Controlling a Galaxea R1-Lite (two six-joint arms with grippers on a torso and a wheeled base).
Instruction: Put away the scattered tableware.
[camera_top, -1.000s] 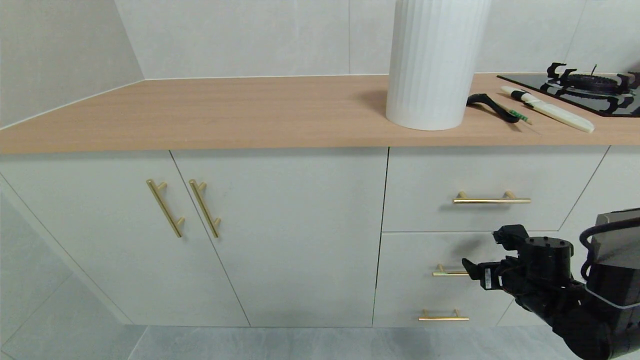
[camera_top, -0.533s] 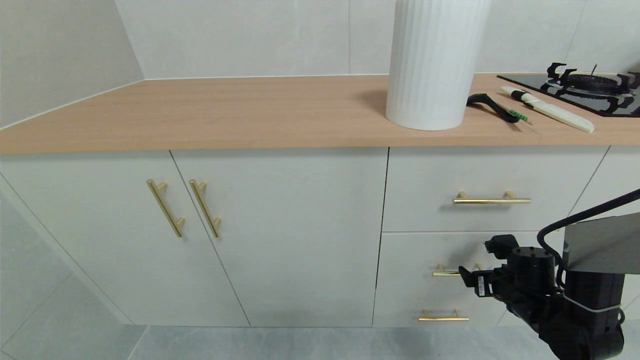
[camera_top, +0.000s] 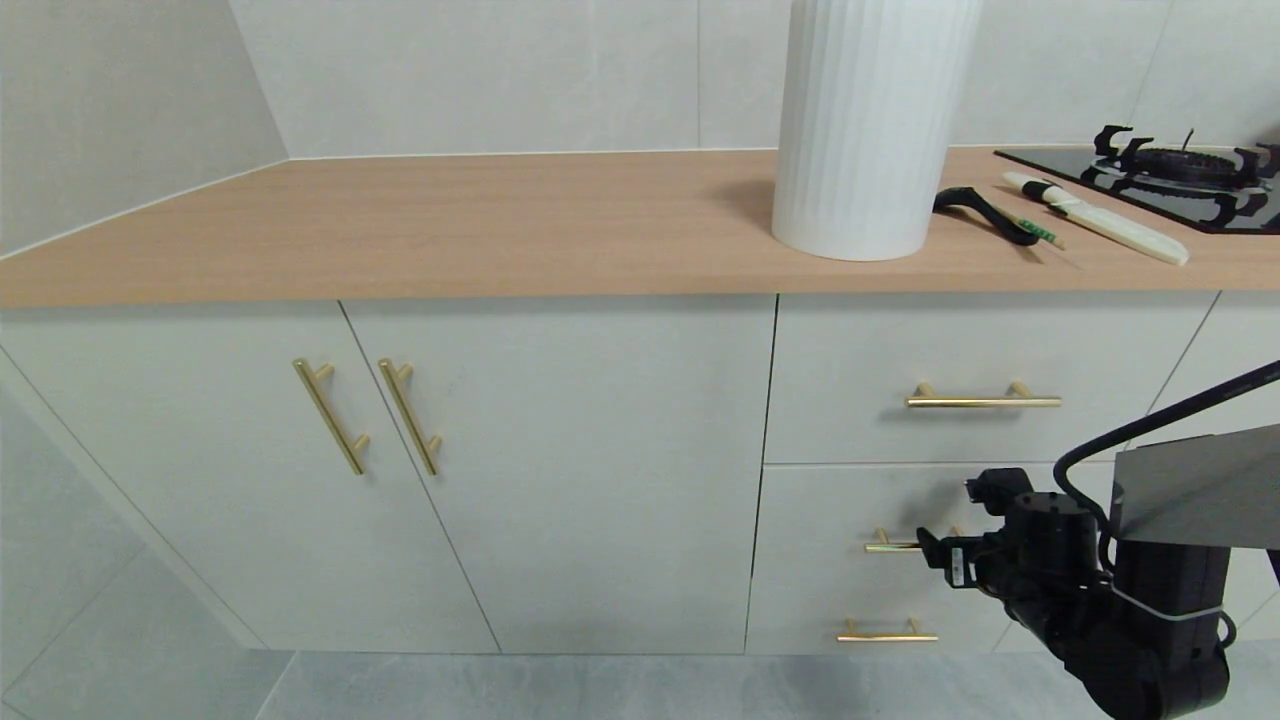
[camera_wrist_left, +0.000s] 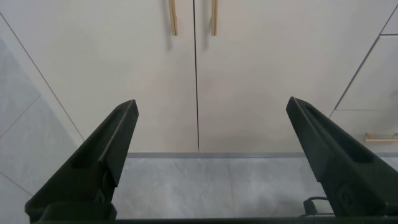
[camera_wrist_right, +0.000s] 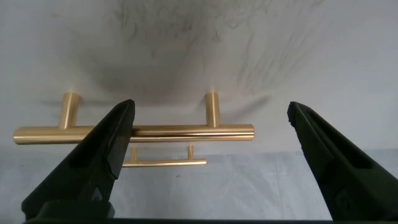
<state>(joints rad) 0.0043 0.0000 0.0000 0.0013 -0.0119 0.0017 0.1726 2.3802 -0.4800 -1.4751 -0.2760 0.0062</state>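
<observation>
- The right hand (camera_top: 955, 517), fingers spread apart and holding nothing, hovered at the middle drawer handle (camera_wrist_right: 134, 132) low on the right of the cabinet front, the brass bar running across the gap between them.
- The bottom drawer handle (camera_wrist_right: 163, 163) sat just below it.
- The left hand (camera_wrist_left: 211, 109), also apart and empty, faced the cabinet doors (camera_wrist_left: 196, 74) near the floor.
- On the counter (camera_top: 450, 220) above, a black-handled utensil (camera_top: 985, 213), a thin green-tipped stick (camera_top: 1040, 234) and a long white utensil (camera_top: 1095, 217) lay scattered at the right.
- They lay between a tall white ribbed container (camera_top: 865, 130) and the stove (camera_top: 1180, 170).
</observation>
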